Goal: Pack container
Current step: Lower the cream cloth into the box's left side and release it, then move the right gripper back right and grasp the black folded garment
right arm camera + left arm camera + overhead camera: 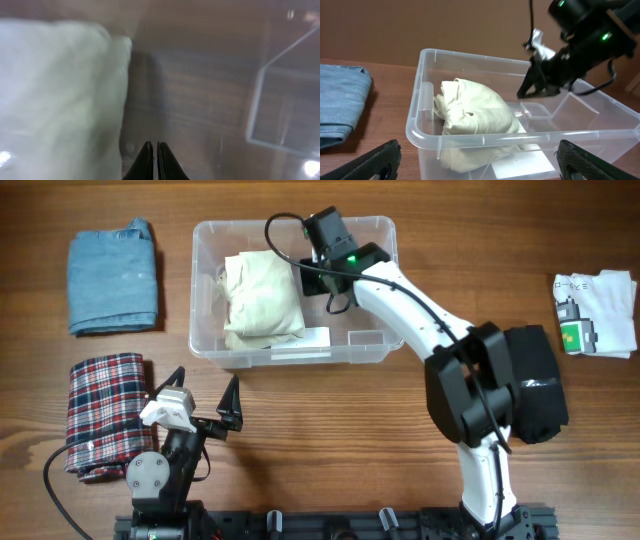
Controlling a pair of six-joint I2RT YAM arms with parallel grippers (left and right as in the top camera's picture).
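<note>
Jaws of your right gripper (154, 161) stood pressed together with nothing between them. The tips pointed down at the bare floor of the container (372, 225), just beside the cream cloth (262, 300) and, as far as the wrist view showed, not touching it. Your left gripper (205, 395) hung wide open and empty near its base, in front of the container and apart from it. The container sat at the middle back of the table (330, 430), with the cream cloth bundled loosely in its left half and the right half holding nothing but the arm. So you had one piece packed, by my reading, and it lay rumpled rather than flat. Outside lay four folded pieces: a blue cloth (113, 277) to the left of the container, a plaid cloth (105, 415) beside the left arm's base, a black piece on the right, and a white printed shirt (597, 312) far off to the right. If all of those belonged in the container, you were roughly a fifth through, and the right gripper needed to lift clear before fetching the next.
</note>
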